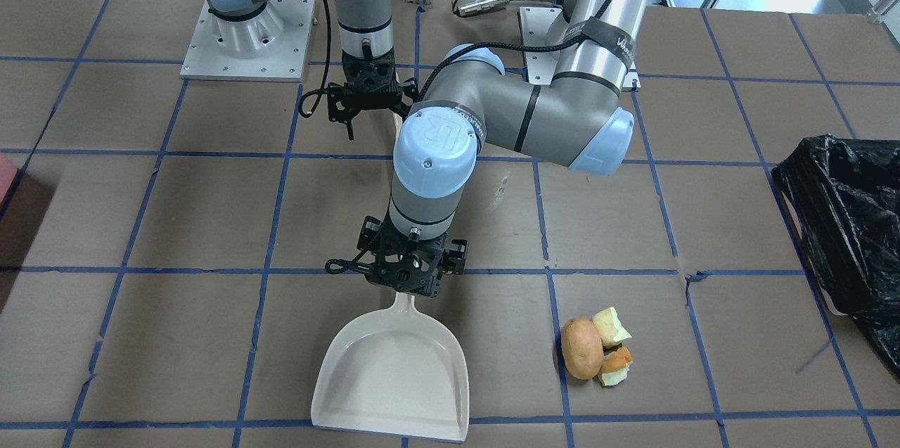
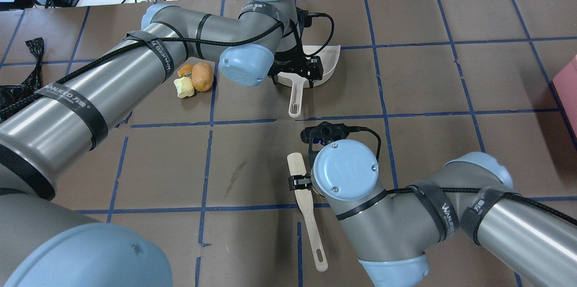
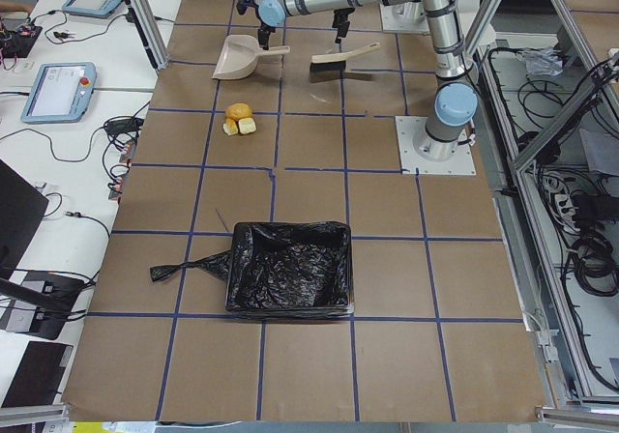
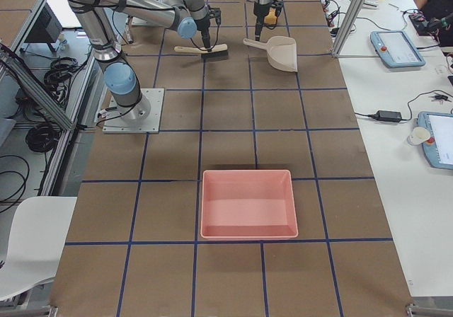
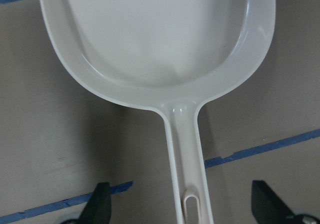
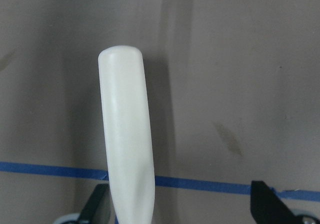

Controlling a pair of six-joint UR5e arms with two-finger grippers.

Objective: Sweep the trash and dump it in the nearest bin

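My left hand [image 5: 182, 206] is spread wide over the cream dustpan [image 1: 394, 378], with one tip on each side of its handle and neither touching it. The dustpan lies flat on the brown tabletop [image 1: 211, 223], its mouth toward 6 o'clock in the front-facing view. In that view the trash [image 1: 594, 349] sits on the tabletop at 3 o'clock from the dustpan, apart from it. It is a brown-orange potato-like lump [image 1: 581, 347] with pale yellow and orange peel chunks [image 1: 612, 327] touching its 3 o'clock side. Further toward 2 o'clock, at the view's edge, stands the bin [image 1: 844, 223], lined with crinkled black plastic and well apart from the trash.

My right hand [image 6: 179, 209] is also wide open. The pale back of the brush's head lies between its tips, nearer one than the other; whether it touches that tip I cannot tell. In the overhead view the brush lies at 6 o'clock from the dustpan. A pink tray [image 4: 248, 207] sits well apart, toward the tabletop's other end.
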